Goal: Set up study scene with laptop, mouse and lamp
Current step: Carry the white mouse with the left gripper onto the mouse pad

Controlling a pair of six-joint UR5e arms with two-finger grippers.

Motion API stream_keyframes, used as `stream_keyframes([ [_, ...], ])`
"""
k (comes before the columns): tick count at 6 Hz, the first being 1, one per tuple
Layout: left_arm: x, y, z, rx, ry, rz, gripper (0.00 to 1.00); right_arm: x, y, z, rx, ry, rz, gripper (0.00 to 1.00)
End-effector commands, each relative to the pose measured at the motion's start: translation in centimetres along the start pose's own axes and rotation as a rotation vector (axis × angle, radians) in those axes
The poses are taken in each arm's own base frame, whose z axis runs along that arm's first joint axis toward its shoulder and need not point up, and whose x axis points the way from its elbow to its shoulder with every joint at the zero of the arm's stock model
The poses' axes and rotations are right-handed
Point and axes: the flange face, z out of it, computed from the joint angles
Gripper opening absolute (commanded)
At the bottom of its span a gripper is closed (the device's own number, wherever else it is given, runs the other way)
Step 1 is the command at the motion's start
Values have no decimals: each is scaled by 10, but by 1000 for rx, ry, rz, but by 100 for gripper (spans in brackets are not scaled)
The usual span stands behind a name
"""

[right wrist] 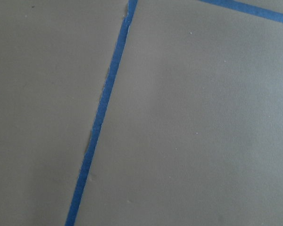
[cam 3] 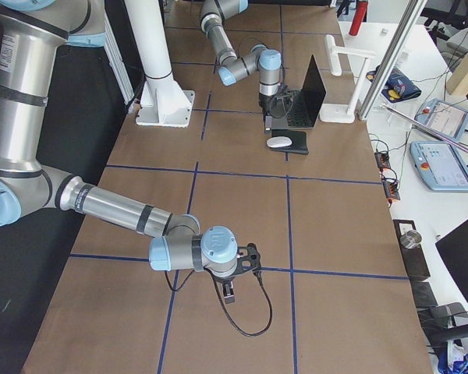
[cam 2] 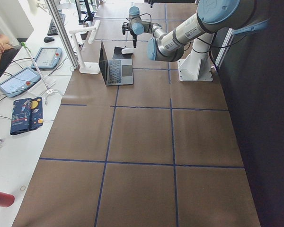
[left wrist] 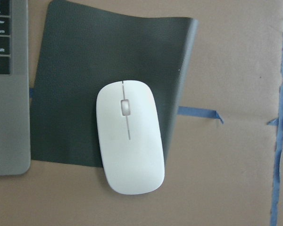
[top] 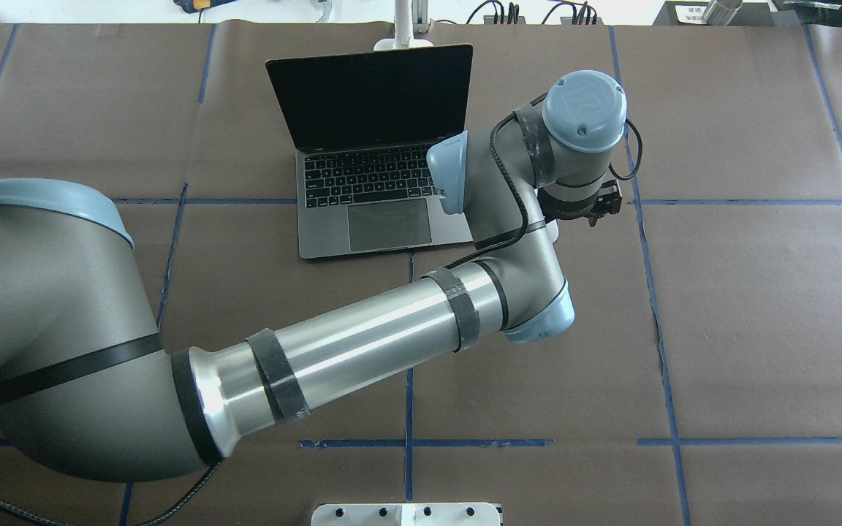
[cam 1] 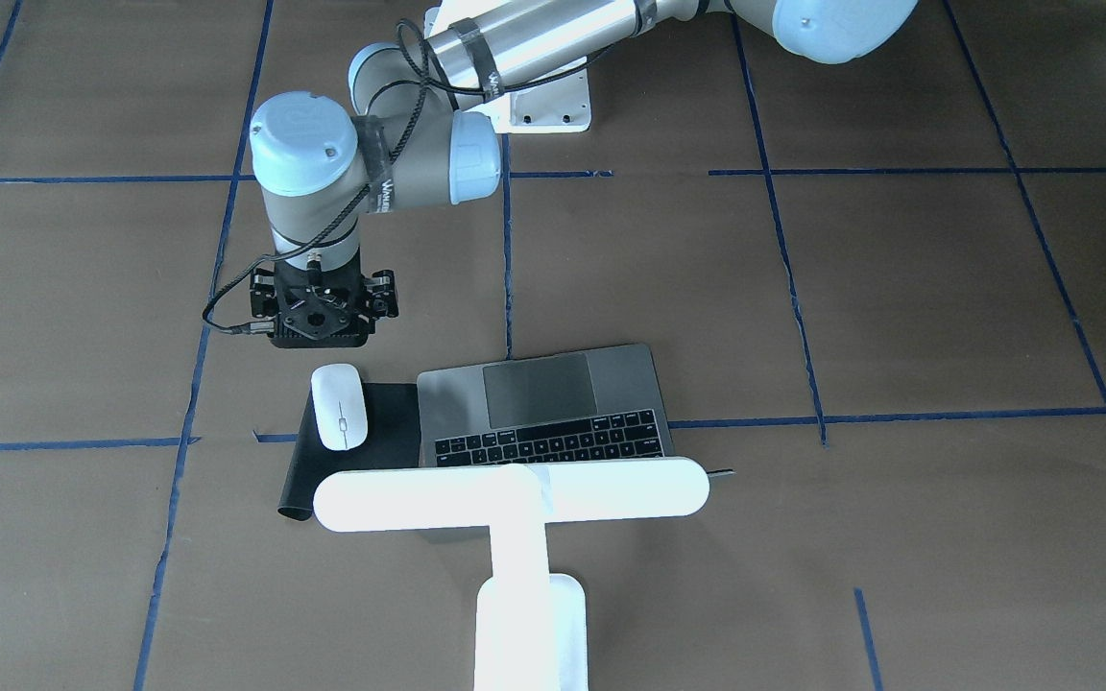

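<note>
Now the mouse (left wrist: pixel 129 136) lies on a black mat (left wrist: pixel 80 70). Its robot-side end hangs past the mat's edge onto the table (cam 1: pixel 899 288). The mat's outer edge curls up. Its inner edge runs along the side of the laptop (cam 1: pixel 553 403); whether it tucks underneath, I cannot tell.

The laptop stands open with a dark screen that faces the robot. Behind its lid rises the lamp (cam 1: pixel 515 494), with its long bar head level above the lid's top edge.

The table is covered in brown paper, crossed by blue tape (cam 1: pixel 783 269) in a wide grid. The paper runs on broadly beyond the mouse and on the laptop's other side. Along the far edge sits a white bench (cam 2: pixel 19 118) with pendants (cam 2: pixel 19 81) and cables, and a person's arm (cam 2: pixel 0 45) rests there.

The left hand (cam 1: pixel 321 326) hangs pointing down, just on the robot's side of the mouse and clear of it. Its fingers are hidden, so I cannot tell how they stand.

The right hand (cam 3: pixel 230 290) hovers low over bare paper, well apart from everything. How its fingers stand I cannot tell either.
</note>
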Motion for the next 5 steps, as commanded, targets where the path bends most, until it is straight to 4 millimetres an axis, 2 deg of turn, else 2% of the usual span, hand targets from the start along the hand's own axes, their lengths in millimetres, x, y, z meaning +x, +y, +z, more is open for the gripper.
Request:
stream_keyframes([
  [1,-87,37,-48,-26,-47,124,100,1,0,1,-2,0,2,100],
  [2,-141,52,-65,-21,-45,184,100,1,1,2,-3,0,3,100],
  [3,-180,62,-83,-22,-68,240,100,1,1,2,-3,0,3,100],
  [4,-234,72,-109,-17,-89,326,100,2,1,2,-5,0,6,100],
  [5,-299,78,-139,2,-104,430,100,2,1,2,-5,1,4,100],
])
